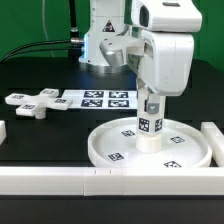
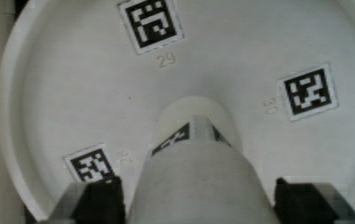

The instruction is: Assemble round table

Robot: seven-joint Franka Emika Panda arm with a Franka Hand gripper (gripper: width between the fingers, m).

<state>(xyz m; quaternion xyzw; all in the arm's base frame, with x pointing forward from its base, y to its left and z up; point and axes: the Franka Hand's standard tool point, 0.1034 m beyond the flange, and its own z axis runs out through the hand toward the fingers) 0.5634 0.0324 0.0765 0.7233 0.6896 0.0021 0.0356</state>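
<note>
Exterior view: the gripper (image 1: 150,108) is hanging straight down over the middle of the round disc (image 1: 104,146) and is holding the leg (image 1: 150,132) upright, with the leg's lower end sitting at the disc's centre; whether it is fully seated is not showing from here. The disc is lying flat on the table (image 1: 40,135), close behind the front border wall (image 1: 60,180). The cross-shaped base (image 1: 30,104) is lying loose on the table at about ten o'clock from the disc, well apart from it, and the marker board (image 1: 100,98) is lying at about eleven o'clock from the disc, just beside the base. Wrist view: the leg is filling the middle of the picture and is reaching down to the disc floor among three square tags; dark fingers (image 2: 99,198) are showing one on each side of the leg, and the jaws are appearing clamped on the leg's upper part, with no gap showing. Step in hand, as a judgement: the leg is being joined to the disc centre, and the base is not yet fitted. The next move is calling for a vertical, centred leg while it is being pressed or turned home, with release only once it is standing unaided; a tilt here is risking a jammed or loose joint
</note>
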